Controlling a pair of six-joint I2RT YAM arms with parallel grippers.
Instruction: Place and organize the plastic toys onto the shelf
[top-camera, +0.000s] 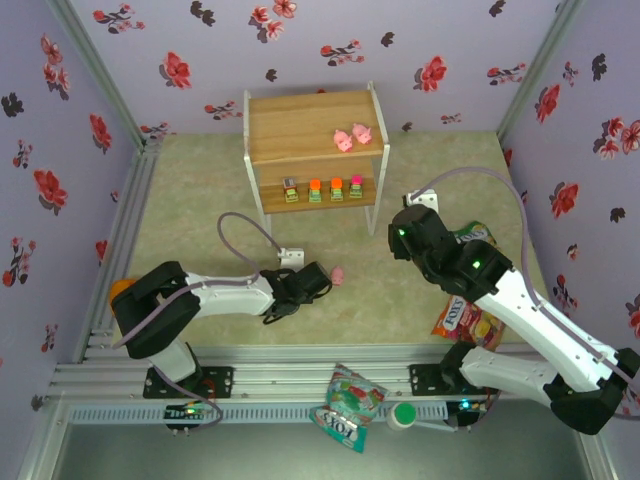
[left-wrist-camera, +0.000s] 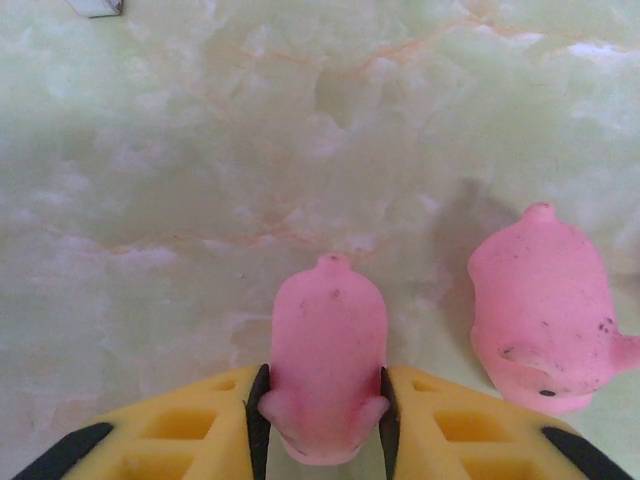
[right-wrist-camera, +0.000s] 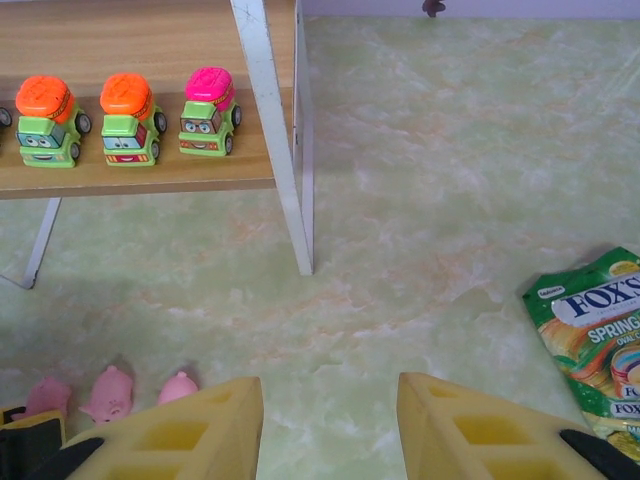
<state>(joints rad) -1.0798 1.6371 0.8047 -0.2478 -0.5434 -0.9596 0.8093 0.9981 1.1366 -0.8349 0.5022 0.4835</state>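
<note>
Left wrist: pig (left-wrist-camera: 328, 330) clamped in left gripper (left-wrist-camera: 323, 405).
Right wrist: right gripper (right-wrist-camera: 330, 405) held apart, empty.
Advised: straight lift, neighbouring pig (left-wrist-camera: 545, 310) left undisturbed.

Five pink pigs (top-camera: 343, 141), four toy trucks (top-camera: 314, 189), one shelf (top-camera: 300, 125), at least three snack bags (top-camera: 465, 320).

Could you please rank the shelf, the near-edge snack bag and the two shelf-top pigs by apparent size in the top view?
1. shelf
2. snack bag
3. left pig and right pig, looking alike, tied.

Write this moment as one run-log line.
left gripper: shut on pink pig | right gripper: open, empty | shelf: two pigs above, four trucks below
</note>
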